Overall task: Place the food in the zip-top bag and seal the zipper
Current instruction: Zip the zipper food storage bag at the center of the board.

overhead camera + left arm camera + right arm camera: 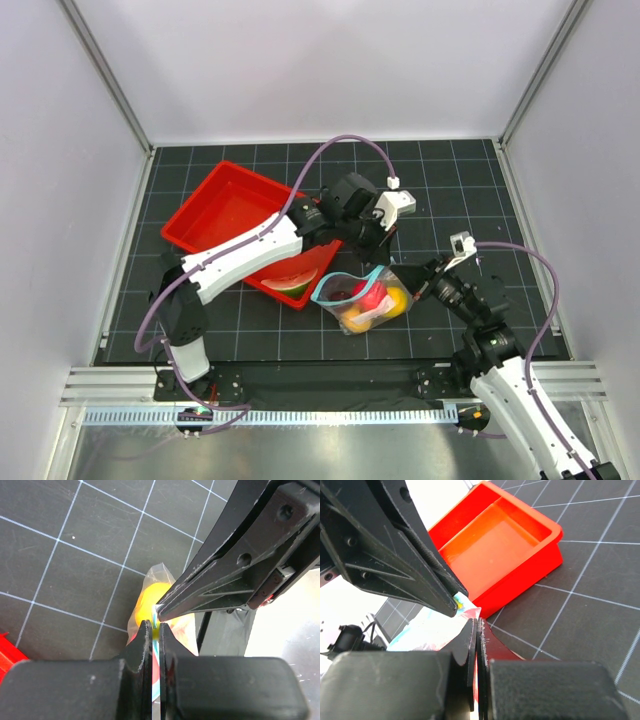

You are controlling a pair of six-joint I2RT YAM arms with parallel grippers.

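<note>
**Two grippers pinch the mouth of a filled bag**

A small, crinkly, clear plastic zip-top bag (352, 302) lies on the dark gridded mat (250, 335), just in front of a red plastic tray (225, 215) and between the two arms. Glossy toy fruits (395, 300) in yellow, orange and red show through it. The left gripper (154, 627) is clamped flat on the thin teal-blue zipper strip (350, 277) at the bag's mouth. The right gripper (476, 627), closed tight, pinches the bag's edge just beside it. A green-rinded watermelon wedge (290, 285) sits outside the bag at the tray's near corner.

The film looks light, soft and slippery, and the round fruits inside would likely roll and shift its weight. The stiffer zipper strip is probably the surest place to hold; loose film could slip or tear.
</note>
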